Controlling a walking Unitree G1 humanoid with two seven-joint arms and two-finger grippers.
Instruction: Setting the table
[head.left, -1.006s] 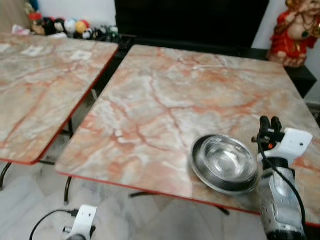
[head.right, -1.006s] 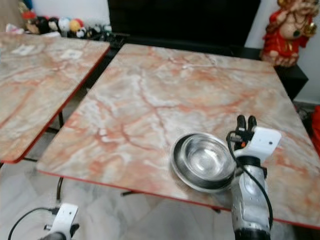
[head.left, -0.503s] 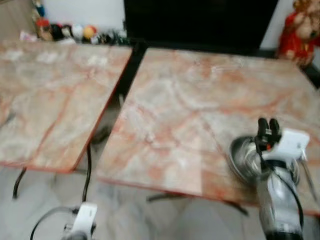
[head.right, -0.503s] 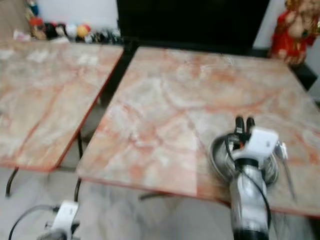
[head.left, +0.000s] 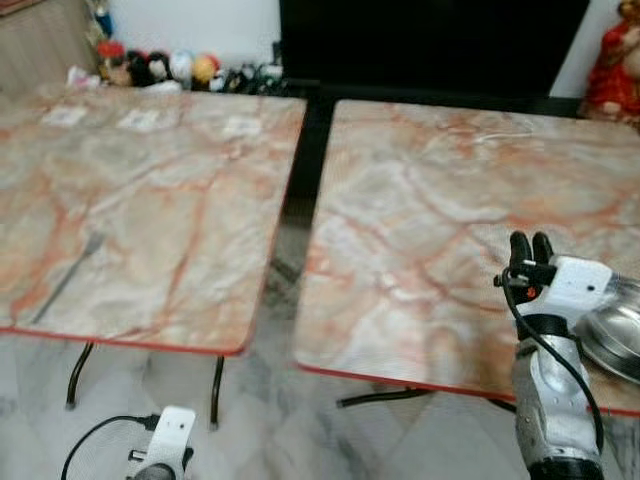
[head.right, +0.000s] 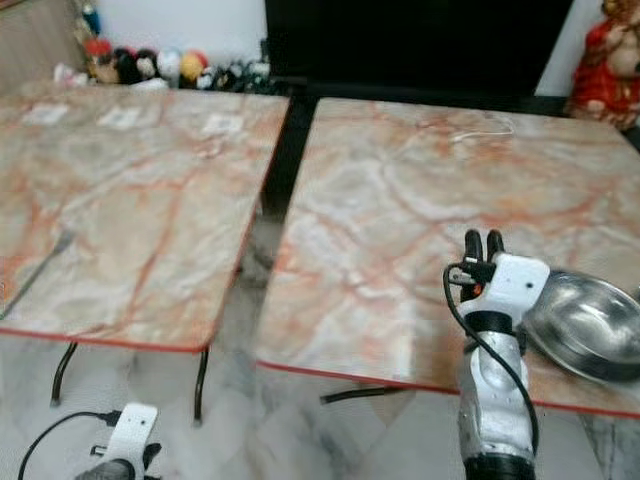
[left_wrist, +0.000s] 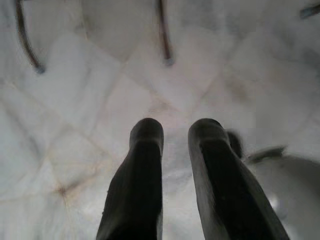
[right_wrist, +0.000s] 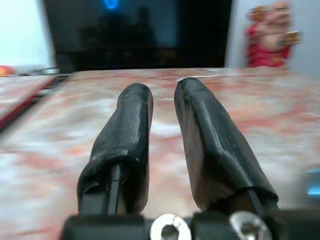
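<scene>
A steel bowl (head.right: 590, 325) sits on a steel plate near the middle of the right marble table's front edge. My right gripper (head.right: 484, 243) is raised over that table's front edge, just left of the bowl. Its fingers (right_wrist: 135, 130) are partly open with nothing between them. A dark utensil, perhaps a fork (head.left: 62, 278), lies on the left marble table (head.left: 150, 190). My left gripper (left_wrist: 175, 132) hangs low over the tiled floor, partly open and empty.
A narrow gap (head.left: 300, 170) separates the two tables, with metal table legs (head.left: 216, 395) below. Small toys (head.left: 170, 68) line the back wall. A black screen (head.left: 430, 45) stands behind the right table, and a red statue (head.left: 612, 65) at the far right.
The camera has swung left: the bowl now sits at the right edge of view and the left table with its utensil has come in. My right arm stays raised.
</scene>
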